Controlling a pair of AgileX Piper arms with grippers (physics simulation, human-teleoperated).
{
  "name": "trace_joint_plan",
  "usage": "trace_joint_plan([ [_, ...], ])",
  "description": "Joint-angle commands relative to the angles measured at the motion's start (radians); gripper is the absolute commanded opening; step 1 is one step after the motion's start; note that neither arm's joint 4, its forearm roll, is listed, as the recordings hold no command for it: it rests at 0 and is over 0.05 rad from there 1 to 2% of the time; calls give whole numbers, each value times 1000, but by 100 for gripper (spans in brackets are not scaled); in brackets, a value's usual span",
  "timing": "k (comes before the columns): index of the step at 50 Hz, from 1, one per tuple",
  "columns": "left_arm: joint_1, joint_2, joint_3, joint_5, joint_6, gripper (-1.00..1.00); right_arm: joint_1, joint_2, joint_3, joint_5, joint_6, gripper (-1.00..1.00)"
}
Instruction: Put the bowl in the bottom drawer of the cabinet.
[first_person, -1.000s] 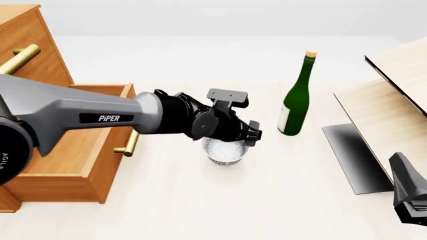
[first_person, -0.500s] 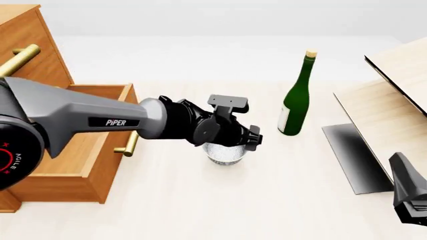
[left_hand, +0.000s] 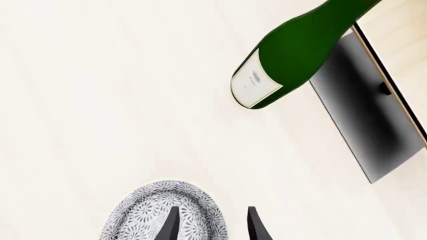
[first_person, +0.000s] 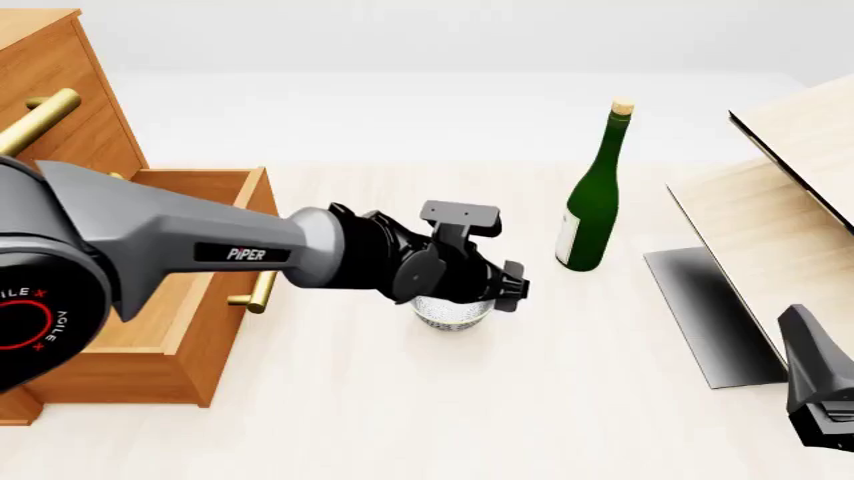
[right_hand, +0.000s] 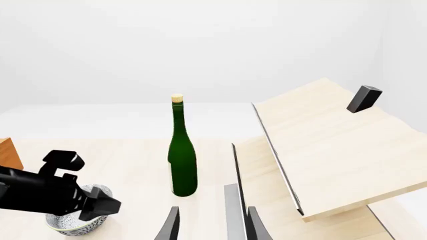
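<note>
The bowl (first_person: 451, 314), white with grey speckles, stands on the table in front of the open bottom drawer (first_person: 127, 300) of the cabinet (first_person: 60, 100). My left arm's wrist (first_person: 447, 268) hangs right over the bowl and hides most of it in the front view. In the left wrist view, my left gripper (left_hand: 212, 210) is open and straddles the rim of the bowl (left_hand: 150, 210), with one finger inside and one outside. My right gripper (right_hand: 212, 210) is open and holds nothing, low at the front right of the table, far from the bowl (right_hand: 70, 225).
A green wine bottle (first_person: 589, 215) stands upright to the right of the bowl. A pale wood box (first_person: 781, 200) with a black panel (first_person: 701, 310) fills the right side. The drawer's brass handle (first_person: 254, 288) points toward the bowl.
My left arm has sunk lower onto the bowl and shifted slightly right, so it covers more of the bowl. The right arm has stayed still.
</note>
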Motion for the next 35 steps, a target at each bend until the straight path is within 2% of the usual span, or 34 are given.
trace_joint_plan([
  [1, -2, 11, -2, -8, -5, 100, 0, 0, 0, 0, 0, 100],
  [35, -12, 60, 16, -46, -52, 100, 0, 0, 0, 0, 0, 100],
])
